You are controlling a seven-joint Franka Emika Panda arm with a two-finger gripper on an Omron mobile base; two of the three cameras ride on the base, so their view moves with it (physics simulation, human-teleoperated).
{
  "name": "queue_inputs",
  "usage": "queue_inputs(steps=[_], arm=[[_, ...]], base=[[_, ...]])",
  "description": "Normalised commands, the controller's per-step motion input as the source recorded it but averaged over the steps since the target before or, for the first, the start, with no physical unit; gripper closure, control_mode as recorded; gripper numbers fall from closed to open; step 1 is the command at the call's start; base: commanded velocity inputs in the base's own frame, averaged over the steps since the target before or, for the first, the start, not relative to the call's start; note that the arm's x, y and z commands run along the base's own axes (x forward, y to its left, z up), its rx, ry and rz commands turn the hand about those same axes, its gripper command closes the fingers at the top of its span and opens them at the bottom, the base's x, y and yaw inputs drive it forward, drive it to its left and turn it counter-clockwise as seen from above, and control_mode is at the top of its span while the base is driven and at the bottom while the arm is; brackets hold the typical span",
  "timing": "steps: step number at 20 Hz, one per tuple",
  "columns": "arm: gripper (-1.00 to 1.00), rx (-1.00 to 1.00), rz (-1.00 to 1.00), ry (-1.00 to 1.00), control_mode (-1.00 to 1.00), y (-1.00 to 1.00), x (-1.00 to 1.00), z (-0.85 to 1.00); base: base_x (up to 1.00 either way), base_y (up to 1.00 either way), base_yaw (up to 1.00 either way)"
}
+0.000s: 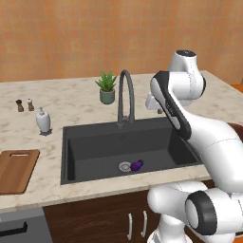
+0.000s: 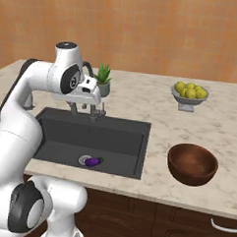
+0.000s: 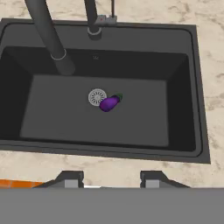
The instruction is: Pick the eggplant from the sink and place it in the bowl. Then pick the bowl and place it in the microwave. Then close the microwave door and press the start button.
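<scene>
Now, sink (image 1: 85,142): held the eggplant (image 1: 136,164) beside the drain (image 1: 125,166)
Bowl (image 2: 192,164): empty, on the table (image 2: 160,113)
Eggplant axis: slanted, stem away from drain
Fingers (image 3: 109,179): apart, holding nothing

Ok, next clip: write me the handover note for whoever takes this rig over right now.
Hand: open with nothing in it, hovering high above the sink, looking down into the basin.
Eggplant: lies on the sink floor, right beside the round drain, stem end pointing away from it.
Bowl: upright with nothing in it on the counter, to the right of the sink.
Done: nothing yet; no grasp made.
Left: lower onto the eggplant, lift it into the bowl, carry the bowl to the microwave, shut its door, press start.
</scene>
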Motion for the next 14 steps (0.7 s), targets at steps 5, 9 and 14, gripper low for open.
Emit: queue_inputs(steps=[5, 9, 14], arm=[[-1.00, 0.00, 0.00, -0.01, -1.00, 0.06, -0.21, 0.00], [-1.00, 0.00, 0.00, 0.00, -1.00, 0.05, -0.59, -0.11], [-1.00, 0.06, 0.00, 0.00, -1.00, 0.00, -0.90, -0.28]], base=[[0.00, 0.00, 0.00], [0.00, 0.00, 0.00], [0.00, 0.00, 0.00]])
